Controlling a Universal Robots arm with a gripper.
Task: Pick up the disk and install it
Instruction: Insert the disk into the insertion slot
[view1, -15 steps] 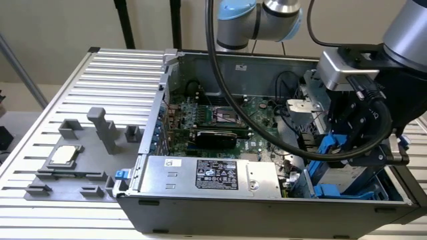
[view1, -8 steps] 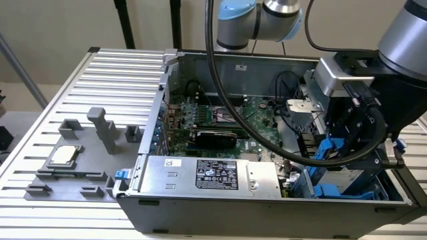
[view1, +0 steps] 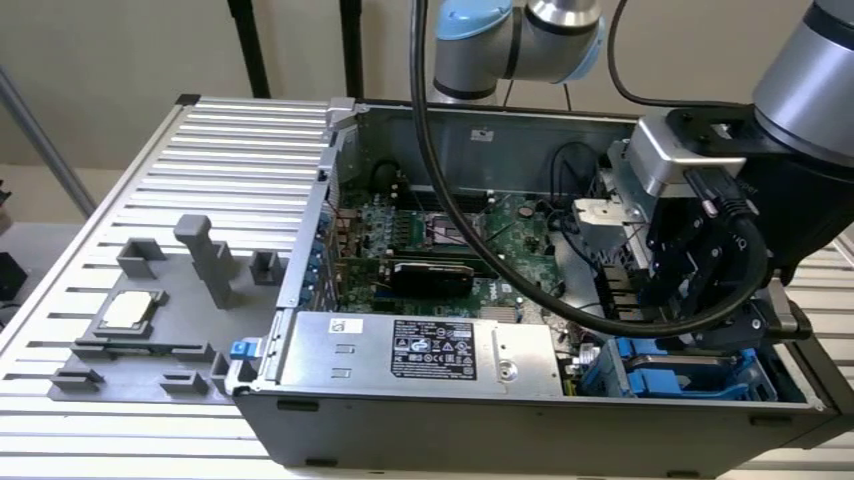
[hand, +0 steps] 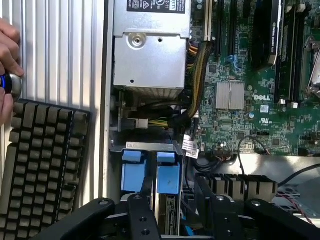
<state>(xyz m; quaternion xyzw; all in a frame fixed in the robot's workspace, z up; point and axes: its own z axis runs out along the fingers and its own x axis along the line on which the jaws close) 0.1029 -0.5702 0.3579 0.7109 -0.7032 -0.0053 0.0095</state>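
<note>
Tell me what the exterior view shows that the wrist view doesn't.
Exterior view: the arm, the case's outer walls, and a grey fixture holding a chip on the exterior view's left. Wrist view: a hand beside a keyboard. Both: the power supply, the motherboard, the disk in blue rails in the bay, and the end effector over it.

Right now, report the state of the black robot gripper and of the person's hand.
Gripper: open; it hangs over the silver-grey disk with blue plastic rails.
Person's hand: holding a small blue-and-silver object.
</note>
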